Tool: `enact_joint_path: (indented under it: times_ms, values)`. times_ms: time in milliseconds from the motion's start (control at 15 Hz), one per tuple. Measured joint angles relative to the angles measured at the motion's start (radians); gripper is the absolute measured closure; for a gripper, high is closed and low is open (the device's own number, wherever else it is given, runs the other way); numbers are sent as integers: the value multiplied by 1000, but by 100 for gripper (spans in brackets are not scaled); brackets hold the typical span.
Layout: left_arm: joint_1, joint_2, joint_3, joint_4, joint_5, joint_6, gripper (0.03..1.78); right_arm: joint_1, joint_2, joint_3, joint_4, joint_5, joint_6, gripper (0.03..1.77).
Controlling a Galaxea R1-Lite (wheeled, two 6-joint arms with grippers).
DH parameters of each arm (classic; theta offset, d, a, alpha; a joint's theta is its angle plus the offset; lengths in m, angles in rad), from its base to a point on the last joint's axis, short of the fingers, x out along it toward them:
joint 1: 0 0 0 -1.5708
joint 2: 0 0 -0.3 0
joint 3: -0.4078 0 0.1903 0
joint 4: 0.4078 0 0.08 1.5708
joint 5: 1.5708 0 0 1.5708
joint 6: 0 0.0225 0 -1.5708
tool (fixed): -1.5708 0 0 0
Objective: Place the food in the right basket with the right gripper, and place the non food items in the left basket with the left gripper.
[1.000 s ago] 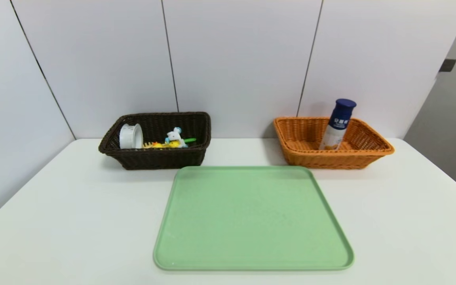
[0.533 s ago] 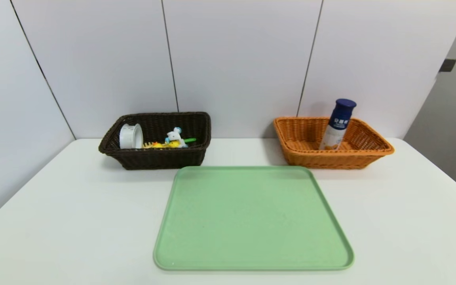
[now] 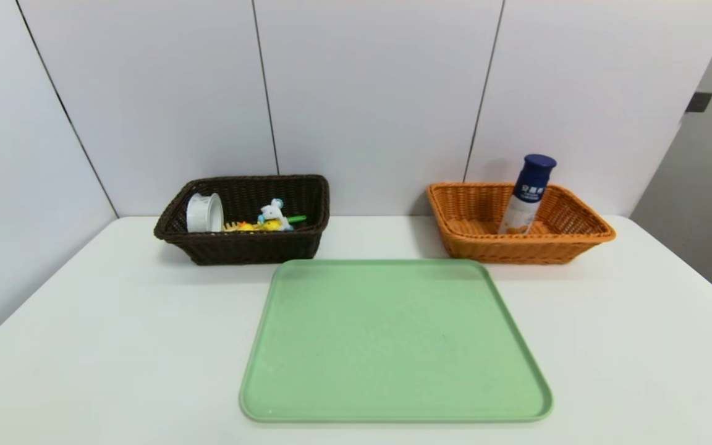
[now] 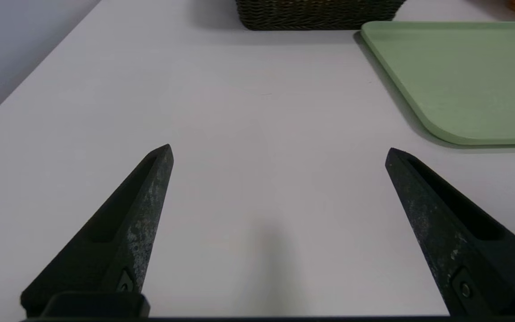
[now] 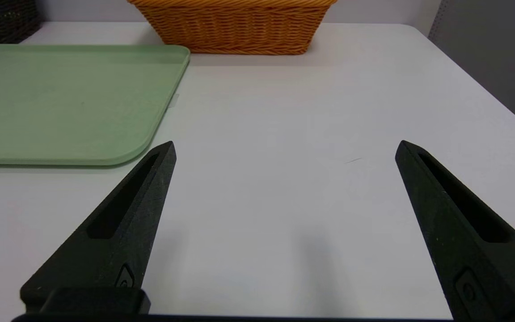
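Note:
The dark brown left basket (image 3: pixel 241 247) stands at the back left and holds a white tape roll (image 3: pixel 204 212), a small white toy (image 3: pixel 274 214) and yellow and green bits. The orange right basket (image 3: pixel 520 246) at the back right holds a white bottle with a blue cap (image 3: pixel 528 194), leaning against its far wall. Neither arm shows in the head view. My left gripper (image 4: pixel 279 150) hovers open over bare table, with the left basket's wall (image 4: pixel 315 15) far ahead. My right gripper (image 5: pixel 285 147) is open too, empty, with the right basket (image 5: pixel 235 31) far ahead.
A bare green tray (image 3: pixel 393 340) lies in the middle of the white table; its corner shows as the tray (image 4: pixel 454 76) beside the left gripper and the tray (image 5: pixel 61 103) beside the right gripper. A grey panelled wall stands behind the baskets. The table's right edge (image 5: pixel 485 85) runs nearby.

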Motion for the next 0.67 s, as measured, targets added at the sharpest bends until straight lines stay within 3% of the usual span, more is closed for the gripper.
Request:
enact_joint_path:
  times_ms: [67, 267, 667]
  values:
    - [0, 0, 4, 0, 31, 12, 12, 0, 0, 0, 0, 0, -3, 11]
    - [0, 0, 23, -18, 25, 81, 12, 0, 0, 0, 1, -1, 0, 11]
    - [0, 0, 31, -20, 22, 58, 12, 0, 0, 0, 1, -1, 1, 11]
